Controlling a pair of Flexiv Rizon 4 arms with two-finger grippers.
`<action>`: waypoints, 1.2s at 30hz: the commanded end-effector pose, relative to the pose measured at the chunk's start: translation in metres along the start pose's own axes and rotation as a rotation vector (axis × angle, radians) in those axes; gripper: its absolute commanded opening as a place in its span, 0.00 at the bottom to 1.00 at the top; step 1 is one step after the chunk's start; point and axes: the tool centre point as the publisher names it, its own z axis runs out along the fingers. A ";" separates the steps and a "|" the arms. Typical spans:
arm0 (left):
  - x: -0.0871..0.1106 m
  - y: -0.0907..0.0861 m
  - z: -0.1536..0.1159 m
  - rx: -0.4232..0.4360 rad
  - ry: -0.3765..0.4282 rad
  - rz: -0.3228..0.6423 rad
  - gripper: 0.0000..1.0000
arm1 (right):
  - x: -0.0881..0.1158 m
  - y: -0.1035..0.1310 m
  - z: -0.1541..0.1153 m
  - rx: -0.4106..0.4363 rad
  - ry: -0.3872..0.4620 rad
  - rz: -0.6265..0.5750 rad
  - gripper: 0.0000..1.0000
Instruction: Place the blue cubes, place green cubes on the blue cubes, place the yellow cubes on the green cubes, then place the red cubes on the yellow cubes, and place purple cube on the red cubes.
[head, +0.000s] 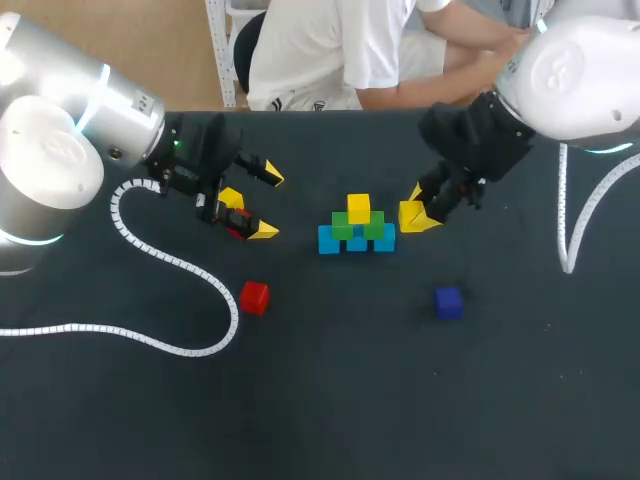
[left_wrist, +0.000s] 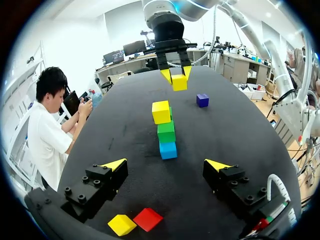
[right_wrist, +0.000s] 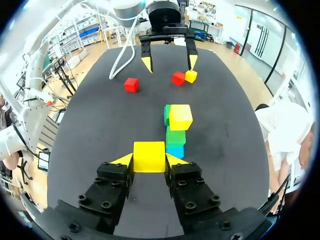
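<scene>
1. Your right hand (right_wrist: 149, 161) is closed on the held yellow cube (right_wrist: 149, 156), with one finger flat against each side face. In the head view it sits just beside the right end of the pile. How far it hangs above the worktop (head: 330, 400) is hard to judge
2. Your left hand (head: 266, 204) is open, its fingers spread wide and gripping nothing. Under it, a spare yellow cube (left_wrist: 122, 224) and a near red cube (left_wrist: 147, 219) lie side by side on the worktop
3. The pile stands between your two hands: three blue cubes (head: 329, 240) in a row on the worktop, two green cubes (head: 343, 226) on them, and a top yellow cube (head: 358, 208) on the greens
4. Hidden parts: in the head view the greens cover most of the middle blue cube, and a finger of your left hand partly covers the near red cube. In the left wrist view only one blue and one green face show below the top yellow cube. In the right wrist view a sliver of the second green shows
5. The pile's long axis is the blue row, which runs across the worktop from one hand toward the other. Both wrist cameras therefore see it end-on
6. A lone red cube (head: 254, 297) and the purple cube (head: 448, 302) lie well apart from the pile, each by itself
</scene>
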 end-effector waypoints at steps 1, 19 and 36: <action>0.000 0.002 0.000 0.004 0.003 -0.001 1.00 | -0.007 -0.004 0.010 0.004 0.025 0.003 0.00; 0.000 0.002 0.000 0.004 0.003 -0.001 1.00 | -0.013 -0.020 0.019 0.030 0.041 -0.003 0.00; 0.000 0.002 0.000 0.004 0.003 -0.001 1.00 | -0.016 -0.035 0.031 0.008 0.030 -0.002 0.00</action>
